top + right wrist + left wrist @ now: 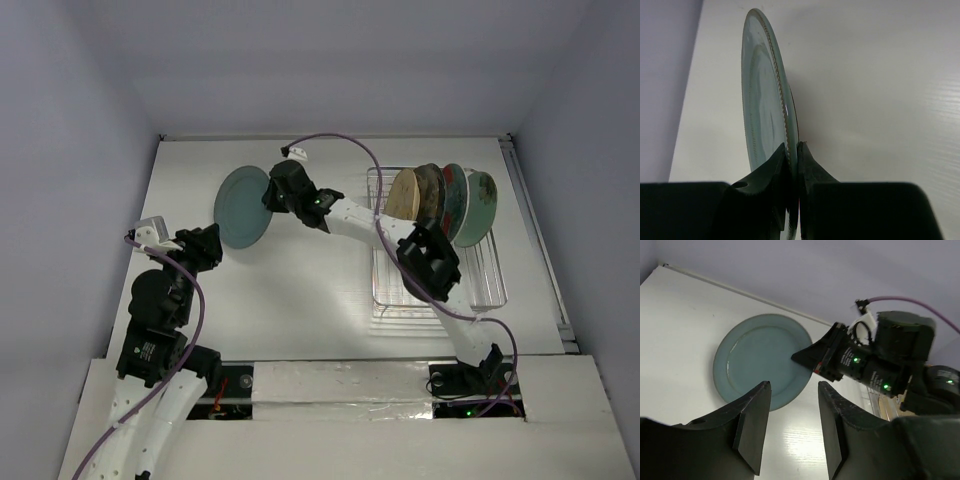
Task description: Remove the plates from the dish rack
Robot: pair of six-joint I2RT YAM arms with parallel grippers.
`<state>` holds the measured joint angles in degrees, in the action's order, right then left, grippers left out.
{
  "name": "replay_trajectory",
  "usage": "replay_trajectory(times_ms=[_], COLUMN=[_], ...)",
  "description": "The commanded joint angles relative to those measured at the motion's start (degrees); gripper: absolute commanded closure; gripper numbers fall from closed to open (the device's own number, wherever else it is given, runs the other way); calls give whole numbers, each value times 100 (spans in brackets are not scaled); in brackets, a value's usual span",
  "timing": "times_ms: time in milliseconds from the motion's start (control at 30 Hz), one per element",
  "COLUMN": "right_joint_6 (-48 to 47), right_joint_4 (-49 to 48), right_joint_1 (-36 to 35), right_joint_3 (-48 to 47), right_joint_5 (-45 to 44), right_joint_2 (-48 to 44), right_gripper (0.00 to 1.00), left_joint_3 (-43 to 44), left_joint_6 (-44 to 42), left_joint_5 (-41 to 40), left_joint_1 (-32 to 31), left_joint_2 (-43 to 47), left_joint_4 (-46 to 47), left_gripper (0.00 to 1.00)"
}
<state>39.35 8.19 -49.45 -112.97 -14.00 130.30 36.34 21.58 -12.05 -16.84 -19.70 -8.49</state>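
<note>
Right tool [270, 195] [791, 150]: my 2 fingers are clamped together on the rim of the teal plate [240, 207] [762, 100], 1 finger on each face, with only the plate's thickness between them. The plate is over the far left part of the counter [300, 290], well apart from the dish rack [480, 280]. I cannot tell whether its lower edge touches the counter. Left tool [207, 247] [794, 387]: fingers apart, nothing between them. It sits just beside the near edge of the teal plate [760, 360], and from the left wrist the plate's rim shows just beyond the gap. The rack stands on the right side of the counter. 4 plates [440, 195] stand on edge in a close row at its far end, tan on the left and pale green on the right.
</note>
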Motion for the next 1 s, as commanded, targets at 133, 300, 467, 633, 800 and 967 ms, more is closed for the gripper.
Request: replay_trajectory(times_ms=[133,300,467,633,800,967], right_joint_6=[872,1065,1083,1101,820,154], right_joint_4=[-1381,-1732,-1917,-2084,-1812,-1804], right_joint_1=[50,50,50,50,50,50], right_joint_3=[257,1126,1997,2490,2604,2999], right_joint_5=[-85,-147,-7,-76,-331,-454], right_joint_2=[-224,-452,-663,-857,-1137,-2051], right_gripper=[97,61,50,49,36,37], left_joint_3=[-21,-30,-30,-13,-4,-13], left_joint_6=[13,21,21,21,13,21], left_joint_5=[19,19,19,19,19,19], left_joint_1=[-30,-30,-30,-30,-30,-30], left_joint_2=[-7,2,2,-34,-42,-51], left_joint_4=[181,181,190,172,164,155], left_gripper=[60,60,60,60,60,60])
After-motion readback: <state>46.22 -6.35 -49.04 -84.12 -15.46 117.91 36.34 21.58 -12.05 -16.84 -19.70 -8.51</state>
